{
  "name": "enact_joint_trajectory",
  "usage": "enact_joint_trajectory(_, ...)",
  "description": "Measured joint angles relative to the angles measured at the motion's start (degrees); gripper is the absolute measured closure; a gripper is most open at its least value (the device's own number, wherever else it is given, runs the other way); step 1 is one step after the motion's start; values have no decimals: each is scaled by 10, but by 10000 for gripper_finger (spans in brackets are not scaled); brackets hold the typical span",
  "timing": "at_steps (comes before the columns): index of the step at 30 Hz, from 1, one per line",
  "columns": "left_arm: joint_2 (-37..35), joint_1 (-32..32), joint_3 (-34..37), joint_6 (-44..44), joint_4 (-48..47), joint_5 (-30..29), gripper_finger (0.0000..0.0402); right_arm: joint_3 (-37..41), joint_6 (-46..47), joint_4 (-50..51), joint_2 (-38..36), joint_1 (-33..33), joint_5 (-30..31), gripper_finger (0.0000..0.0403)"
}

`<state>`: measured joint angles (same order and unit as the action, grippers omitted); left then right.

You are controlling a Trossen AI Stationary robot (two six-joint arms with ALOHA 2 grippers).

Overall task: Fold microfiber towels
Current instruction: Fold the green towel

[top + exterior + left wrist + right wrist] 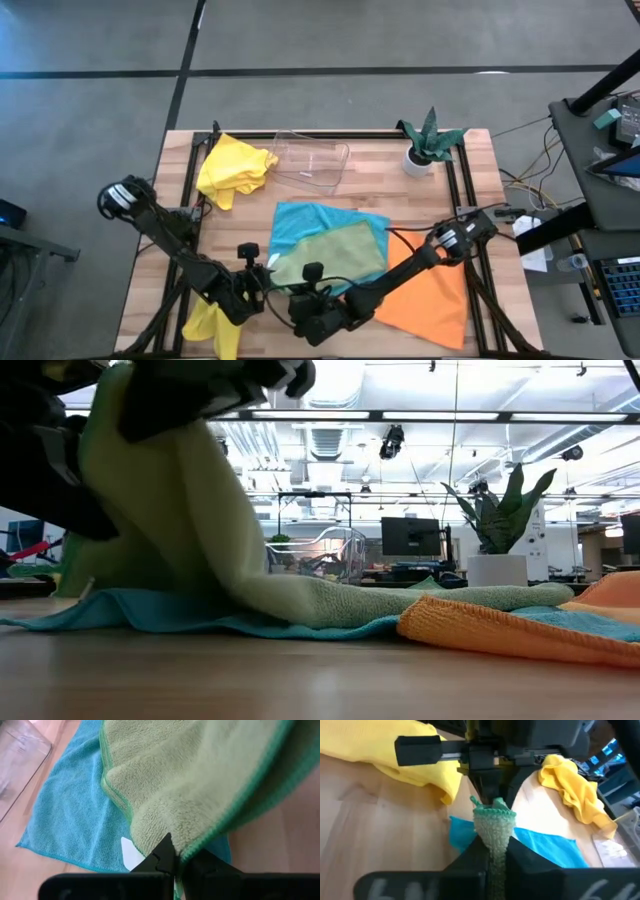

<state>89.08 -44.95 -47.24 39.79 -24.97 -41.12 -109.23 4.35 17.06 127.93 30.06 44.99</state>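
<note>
five towels on the bench (330, 180). sage green towel (330, 258) sits mid-bench on top of the turquoise towel (300, 222), w/ its near edge lifted off the surface; in the low view it rises in a steep drape up to the dark fingers at top left. both grippers meet at that near edge, close together near the front of the bench. left gripper (176, 861) fingers are clamped tight on a hemmed corner of the green cloth, fabric bunching just above the tips. right gripper (492, 827) fingers are also closed, pinching a narrow gathered bit of the same green edge, w/ the left gripper right across from it. turquoise towel lies flat under the green, sticking out on the left and far sides. orange towel (430, 295) lies flat at the front right, overlapping the turquoise edge. one yellow towel (235, 168) is crumpled at the far left corner, the 2nd yellow towel (212, 328) bunched at the front left by the left arm. clear plastic tray (312, 162) sits at the far middle, just beside the crumpled yellow; small plant in a white pot (428, 142) at the far right.
</note>
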Motion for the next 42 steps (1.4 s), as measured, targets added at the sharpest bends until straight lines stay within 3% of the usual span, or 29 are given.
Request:
enact_joint_trajectory(7,-27,0,-15,-34,-1,2,402,0,15,65,-43,1,0,394)
enact_joint_trajectory(13,-77,5,-55,-124,-1,-1,402,0,8,114,-92,2,-5,395)
enact_joint_trajectory(26,-184,35,-115,-254,-56,-48,401,1,1,193,-216,-5,-13,395)
enact_joint_trajectory(34,-203,37,-115,-266,-61,-5,401,1,1,205,-220,-20,-35,395)
enact_joint_trajectory(42,-173,37,-107,-236,-88,34,393,2,0,210,-220,-23,-44,395)
